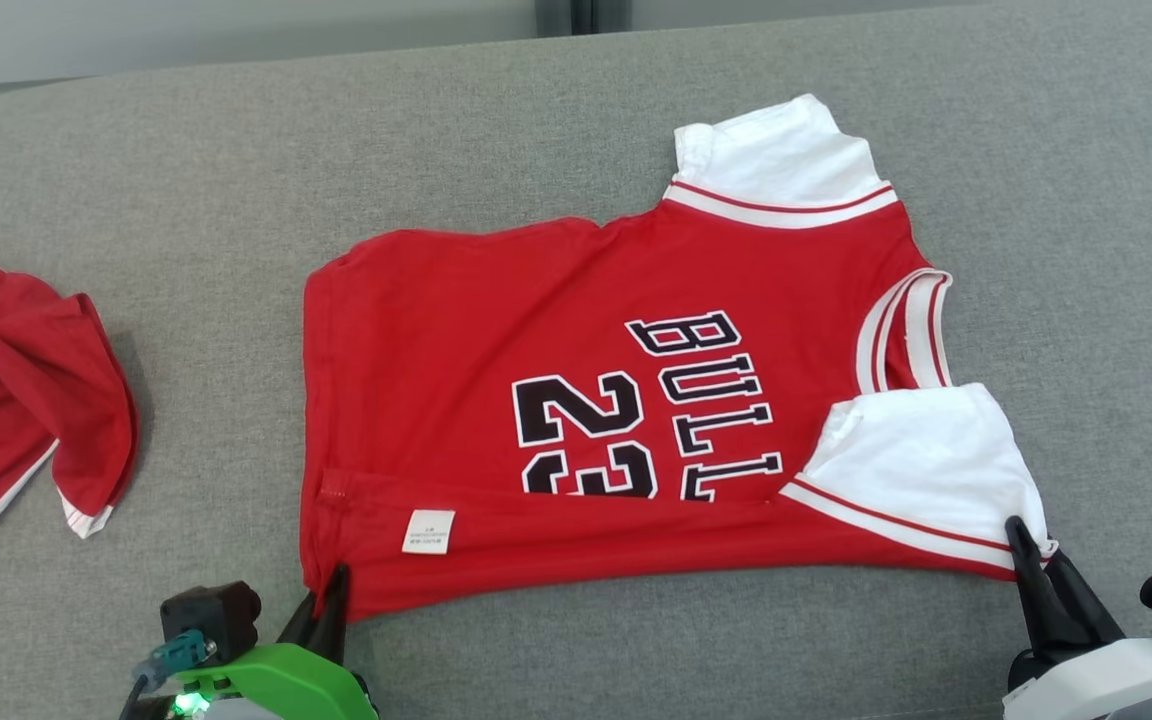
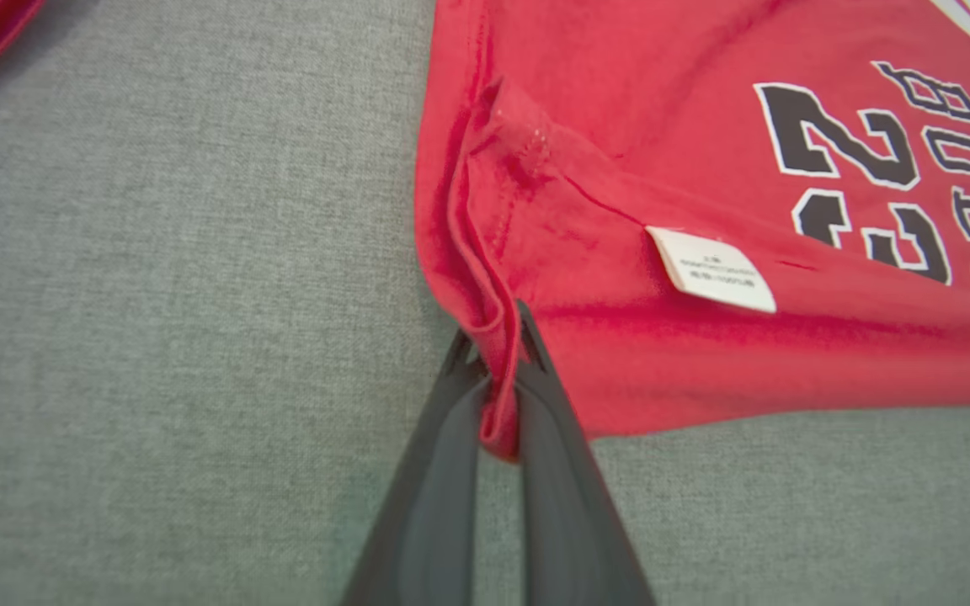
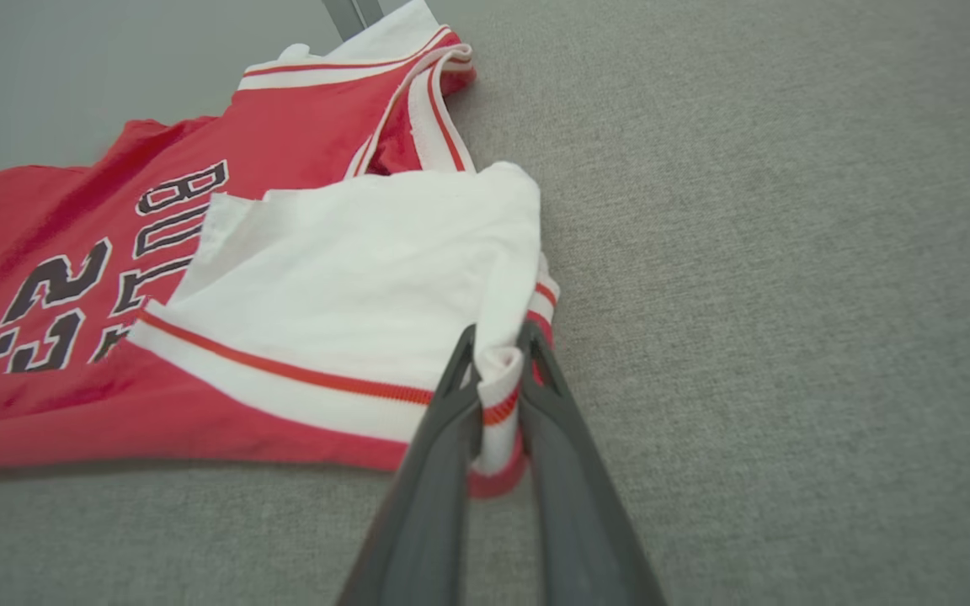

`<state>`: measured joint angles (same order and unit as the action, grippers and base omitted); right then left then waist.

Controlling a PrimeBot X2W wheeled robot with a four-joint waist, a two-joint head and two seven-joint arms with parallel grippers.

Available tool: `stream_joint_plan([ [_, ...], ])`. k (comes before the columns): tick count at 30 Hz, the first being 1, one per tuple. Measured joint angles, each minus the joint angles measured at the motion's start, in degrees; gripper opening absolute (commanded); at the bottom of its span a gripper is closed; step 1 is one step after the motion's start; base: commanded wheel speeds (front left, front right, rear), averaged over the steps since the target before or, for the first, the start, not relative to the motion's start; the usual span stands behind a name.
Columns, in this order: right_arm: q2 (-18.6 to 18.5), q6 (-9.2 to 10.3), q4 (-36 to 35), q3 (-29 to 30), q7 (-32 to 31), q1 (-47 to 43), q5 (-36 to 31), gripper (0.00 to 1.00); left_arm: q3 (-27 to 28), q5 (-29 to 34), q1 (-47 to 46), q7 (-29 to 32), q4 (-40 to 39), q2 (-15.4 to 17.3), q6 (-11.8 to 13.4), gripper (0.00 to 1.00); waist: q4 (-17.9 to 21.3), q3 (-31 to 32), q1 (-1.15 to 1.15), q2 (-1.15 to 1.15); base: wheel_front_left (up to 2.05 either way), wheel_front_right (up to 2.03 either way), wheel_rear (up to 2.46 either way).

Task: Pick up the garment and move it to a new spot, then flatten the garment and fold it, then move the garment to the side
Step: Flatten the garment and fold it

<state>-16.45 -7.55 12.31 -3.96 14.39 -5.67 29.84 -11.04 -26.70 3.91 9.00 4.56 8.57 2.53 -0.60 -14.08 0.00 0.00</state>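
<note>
You are holding the limp red-and-white fabric jersey [image 1: 456,310]: left claw [image 2: 498,358] clamping the hem [image 2: 485,278] near the white label [image 2: 711,271], right claw [image 3: 498,349] clamping the sleeve [image 3: 350,278] far from it.

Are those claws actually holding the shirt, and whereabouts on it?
Yes. The left claw pinches the red jersey at its near hem corner; the right claw pinches the edge of its near white sleeve.

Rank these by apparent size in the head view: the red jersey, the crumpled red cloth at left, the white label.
Largest: red jersey.
Next: crumpled red cloth, partly cut off by the frame edge.
Smallest: white label.
</note>
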Motion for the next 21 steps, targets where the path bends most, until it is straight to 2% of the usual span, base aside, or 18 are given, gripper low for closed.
stream_joint_plan([
  [1, 0.0, 0.0, 0.2, 0.1, 0.0, 0.0, -0.5, 0.43, -0.1, 0.0, 0.1, -0.5, 0.3, -0.1, 0.0, 1.0, -0.1, 0.2, 0.0, 0.0, 0.0, 0.0, 0.0],
  [2, 0.0, 0.0, 0.4, 0.2, 0.0, 0.1, -1.1, 1.0, -0.1, 0.0, 0.1, -1.2, 0.6, -0.3, 0.0, 1.0, -0.1, 0.4, 0.0, 0.0, 0.0, 0.0, 0.0],
  [6, -0.6, 0.02, -1.0, 2.0, 0.3, 2.5, -4.9, 1.0, -0.1, 2.7, -0.5, -7.5, 1.2, -0.7, 1.1, 1.0, 0.0, 1.0, 0.0, 0.0, 0.0, 0.0, 0.0],
  [13, 0.0, 0.02, -10.1, 4.6, 0.6, 5.8, -10.0, 1.0, -0.4, 9.8, -3.8, -18.8, -1.2, -1.5, 5.4, 1.0, 0.3, 2.1, 0.0, 0.0, 0.0, 0.0, 0.0],
  [21, 1.0, 0.01, -15.8, 5.3, -2.0, 5.5, -11.7, 1.0, -0.8, 12.6, -5.0, -20.7, -2.9, -1.0, 7.2, 1.0, 0.1, 3.4, 0.0, 0.0, 0.0, 0.0, 0.0],
])
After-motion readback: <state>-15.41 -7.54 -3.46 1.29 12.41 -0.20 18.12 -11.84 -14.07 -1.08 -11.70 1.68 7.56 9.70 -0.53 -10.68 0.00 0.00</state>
